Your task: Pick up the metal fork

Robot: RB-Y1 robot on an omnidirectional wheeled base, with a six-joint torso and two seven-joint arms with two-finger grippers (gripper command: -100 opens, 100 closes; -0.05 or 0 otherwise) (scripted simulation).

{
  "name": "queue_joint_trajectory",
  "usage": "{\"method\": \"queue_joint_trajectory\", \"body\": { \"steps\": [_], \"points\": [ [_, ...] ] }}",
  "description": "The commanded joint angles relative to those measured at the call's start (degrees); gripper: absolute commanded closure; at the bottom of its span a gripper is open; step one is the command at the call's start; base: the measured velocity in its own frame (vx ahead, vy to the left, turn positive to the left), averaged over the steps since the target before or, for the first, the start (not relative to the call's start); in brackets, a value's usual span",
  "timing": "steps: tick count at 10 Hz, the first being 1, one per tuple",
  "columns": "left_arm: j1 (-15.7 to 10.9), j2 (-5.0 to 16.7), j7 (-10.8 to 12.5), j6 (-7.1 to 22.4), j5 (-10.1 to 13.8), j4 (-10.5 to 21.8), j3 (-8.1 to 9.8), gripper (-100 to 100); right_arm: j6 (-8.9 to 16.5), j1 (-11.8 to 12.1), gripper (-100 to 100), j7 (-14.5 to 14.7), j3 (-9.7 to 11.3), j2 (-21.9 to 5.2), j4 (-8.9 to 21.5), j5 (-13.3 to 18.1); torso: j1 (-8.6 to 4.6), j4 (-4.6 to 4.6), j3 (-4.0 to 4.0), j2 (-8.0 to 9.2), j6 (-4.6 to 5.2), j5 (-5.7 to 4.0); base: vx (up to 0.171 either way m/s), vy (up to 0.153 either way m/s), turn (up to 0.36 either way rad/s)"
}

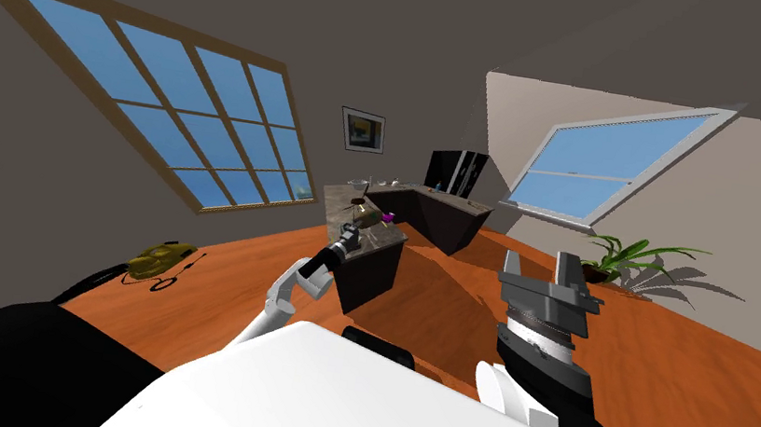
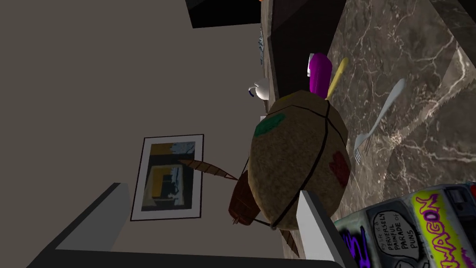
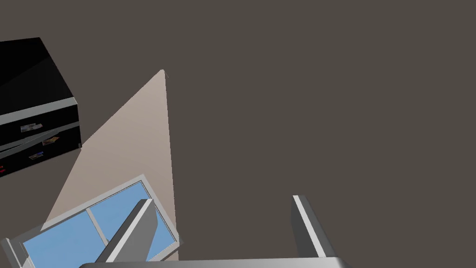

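**Approach stage.** The left gripper (image 2: 210, 190), its fingers spread wide and empty, reaches over the marbled counter (image 1: 386, 237) at the centre of the head view. The fork (image 2: 379, 118) lies flat on that counter, just beside a brown round toy (image 2: 297, 158) and outside the fingers. The right gripper (image 1: 539, 260), right of centre, stands wide and idle. Grasping and lifting are left to do.

I see a big brown round toy (image 2: 297, 163) with a green spot and a red spot on the dark stone counter (image 2: 418, 70). Just past it are a purple thing (image 2: 320, 74) and a yellow stick (image 2: 337, 77). A toy van with painted words (image 2: 409, 232) is beside the toy. A picture (image 2: 169, 179) hangs on the wall.
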Motion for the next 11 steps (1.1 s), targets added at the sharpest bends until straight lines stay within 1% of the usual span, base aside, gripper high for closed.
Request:
{"method": "queue_joint_trajectory", "body": {
  "steps": [1, 2, 3, 4, 5, 6, 7, 8, 9, 10, 11],
  "points": [
    [-1.6, 1.3, -0.3, 2.9, 1.4, 1.1, -0.16, -100, 0.0, 0.0, 0, 0.0, 0.0, 0.0, 0.0, 0.0, 0.00, 0.00, 0.00, 0.00, 0.00, 0.00, -0.012, 0.004, -0.142],
    [-1.6, 1.3, -0.3, 4.4, 1.4, 1.1, -0.16, -100, 0.0, 0.0, 0, 0.0, 0.0, 0.0, 0.0, 0.0, 0.00, 0.00, -0.01, -0.01, 0.02, 0.00, -0.008, 0.007, -0.070],
    [-1.6, 1.3, -0.3, 5.1, 1.4, 1.1, -0.16, -100, 0.0, 0.0, 0, 0.0, 0.0, 0.0, 0.0, 0.0, 0.01, 0.00, -0.01, -0.01, -0.01, 0.00, -0.002, 0.003, 0.010],
    [-3.0, 2.4, -0.7, 7.2, 2.7, 2.0, -0.32, -100, 0.0, 0.0, 0, 0.0, 0.0, 0.0, 0.0, 0.0, 0.00, -0.01, -0.02, -0.03, -0.01, 0.00, -0.003, 0.001, -0.161],
    [-3.0, 2.4, -0.7, 8.8, 2.7, 2.0, -0.32, -100, 0.0, 0.0, 0, 0.0, 0.0, 0.0, 0.0, 0.0, 0.00, -0.01, -0.02, -0.04, 0.02, 0.00, -0.003, 0.007, -0.081],
    [-4.4, 3.4, -1.1, 10.6, 4.0, 3.0, -0.45, -100, 0.0, 0.0, 0, 0.0, 0.0, 0.0, 0.0, 0.0, 0.01, -0.01, -0.02, -0.04, -0.01, 0.00, 0.000, 0.006, -0.132],
    [-4.4, 3.4, -1.1, 12.3, 4.0, 3.0, -0.45, -100, 0.0, 0.0, 0, 0.0, 0.0, 0.0, 0.0, 0.0, 0.01, -0.01, -0.03, -0.05, 0.01, 0.00, 0.001, 0.009, -0.075],
    [-5.8, 4.5, -1.6, 14.1, 5.4, 4.1, -0.55, -100, 0.0, 0.0, 0, 0.0, 0.0, 0.0, 0.0, 0.0, 0.02, -0.01, -0.03, -0.05, -0.01, 0.00, 0.004, 0.007, -0.139],
    [-5.8, 4.5, -1.6, 16.0, 5.4, 4.1, -0.55, -100, 0.0, 0.0, 0, 0.0, 0.0, 0.0, 0.0, 0.0, 0.02, -0.01, -0.04, -0.07, 0.01, 0.00, 0.005, 0.010, -0.077],
    [-5.8, 4.5, -1.6, 16.5, 5.4, 4.1, -0.55, -100, 0.0, 0.0, 0, 0.0, 0.0, 0.0, 0.0, 0.0, 0.03, -0.02, -0.04, -0.07, -0.02, 0.01, 0.000, 0.000, 0.000],
    [-7.2, 5.5, -2.1, 18.7, 6.9, 5.3, -0.62, -100, 0.0, 0.0, 0, 0.0, 0.0, 0.0, 0.0, 0.0, 0.01, -0.02, -0.04, -0.06, -0.02, 0.00, 0.009, 0.004, -0.110]
  ]
}}
